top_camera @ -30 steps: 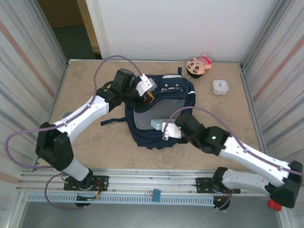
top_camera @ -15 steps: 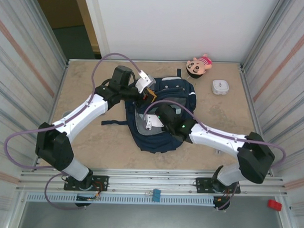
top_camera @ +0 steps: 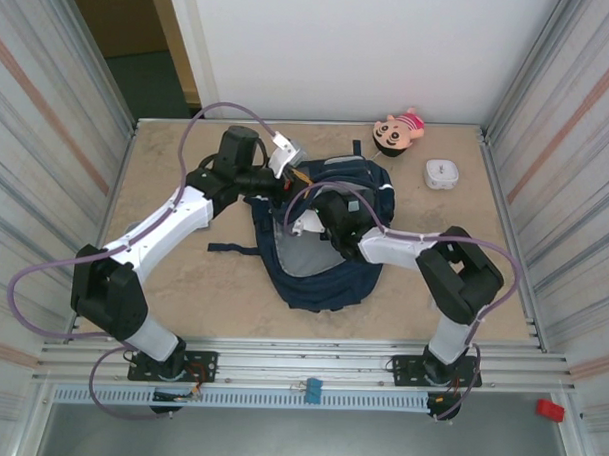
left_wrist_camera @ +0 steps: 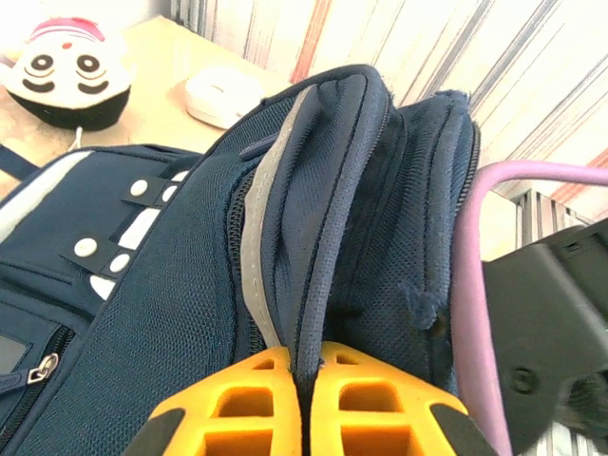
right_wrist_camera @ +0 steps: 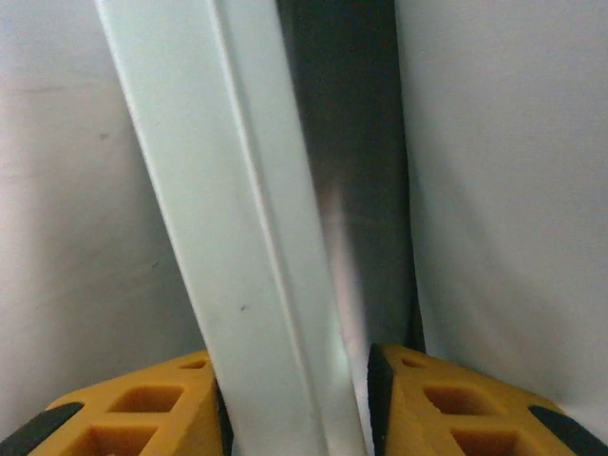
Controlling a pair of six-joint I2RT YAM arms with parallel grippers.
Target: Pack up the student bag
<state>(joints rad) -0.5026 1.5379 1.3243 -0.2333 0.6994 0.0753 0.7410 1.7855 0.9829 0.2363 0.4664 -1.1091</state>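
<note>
Top external, student bag (top_camera: 322, 289) lengthwise, top near

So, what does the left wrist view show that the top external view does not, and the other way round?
Left wrist view, close up: the left gripper shut on a fold of the student bag, beside its grey stripe, and a zip pull. Top external view: the table and the right arm, which reaches into the bag's open compartment. Both: the bag, the doll and the small white box beyond it.
</note>
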